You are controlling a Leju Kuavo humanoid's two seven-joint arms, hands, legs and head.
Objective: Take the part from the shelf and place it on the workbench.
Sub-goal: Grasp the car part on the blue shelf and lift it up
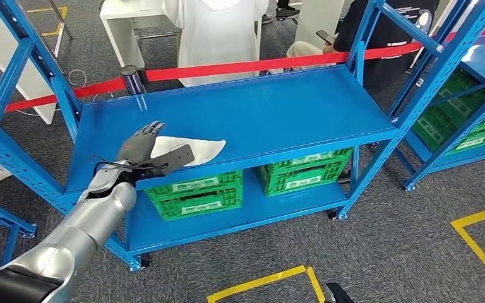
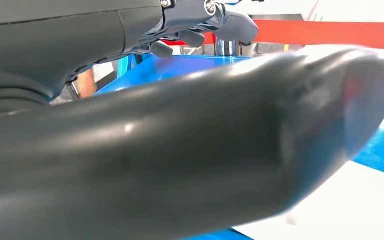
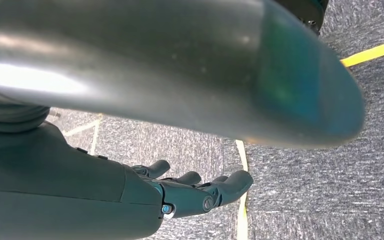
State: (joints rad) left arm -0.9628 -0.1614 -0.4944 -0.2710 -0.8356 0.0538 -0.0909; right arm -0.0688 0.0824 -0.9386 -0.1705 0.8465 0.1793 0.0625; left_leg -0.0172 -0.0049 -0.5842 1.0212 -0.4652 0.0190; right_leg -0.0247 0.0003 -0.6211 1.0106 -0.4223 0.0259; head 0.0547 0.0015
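1. The shelf point(image 1: 278, 113), a blue steel rack, spans the middle of the head view. Its top deck is bare except for the part at lower left of that deck.
2. Behind it a red tape point(image 1: 227, 66) runs across the upper frame, with people beyond it.
3. Two stacks of green crates point(image 1: 196, 194) sit on the lower deck, centre of the frame; more crates fill a second rack at the right edge.
4. The left arm point(image 1: 82, 230) rises from the lower left corner toward the deck's front edge.
5. The part point(image 1: 199, 149), a flat white sheet-like piece, lies on the top deck near its front left, one end under the hand.
6. The left hand point(image 1: 140, 146) rests over the part's left end. The fingers point(image 1: 148, 130) lie stretched above it and the thumb point(image 2: 205, 150) reaches along its front edge. I cannot tell whether they have clamped on it.
7. The right hand point(image 3: 190, 192) hangs over grey carpet with yellow floor lines, its fingers loosely curled and holding nothing.
8. Judged step: the grasp at the shelf, early in the task. The next move calls for a firm pinch on the thin piece, then a clean lift off the deck before turning toward the worktop, which is nowhere seen here.
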